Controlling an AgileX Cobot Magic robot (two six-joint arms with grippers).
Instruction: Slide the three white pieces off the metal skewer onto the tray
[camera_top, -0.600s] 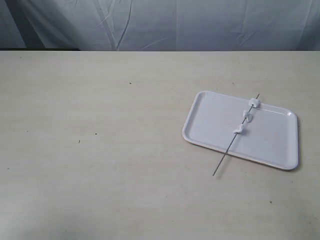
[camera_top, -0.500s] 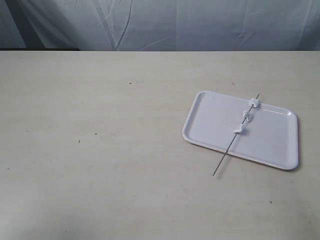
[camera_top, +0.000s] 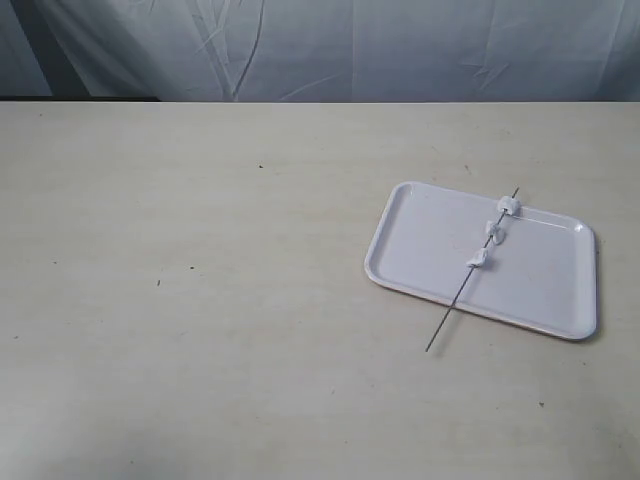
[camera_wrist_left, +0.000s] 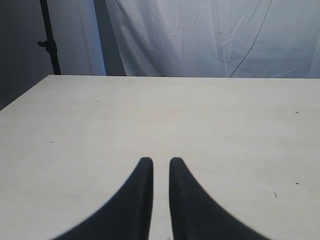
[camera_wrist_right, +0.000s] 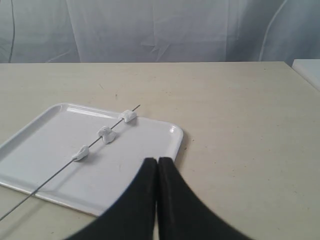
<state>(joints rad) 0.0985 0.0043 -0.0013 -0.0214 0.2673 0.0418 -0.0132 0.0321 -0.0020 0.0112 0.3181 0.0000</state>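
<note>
The white tray lies on the right of the table. Across it rests the thin metal skewer, its lower end sticking out past the tray's front rim. Three white pieces are threaded on it: one at the far rim, one in the middle, one lower. In the right wrist view my right gripper is shut and holds nothing, hanging over the tray short of the skewer and its pieces. My left gripper shows a narrow gap over bare table. Neither gripper appears in the exterior view.
The beige table stretches wide to the left of the tray. A wrinkled white curtain hangs behind the far edge. A dark stand rises beyond the table's corner in the left wrist view.
</note>
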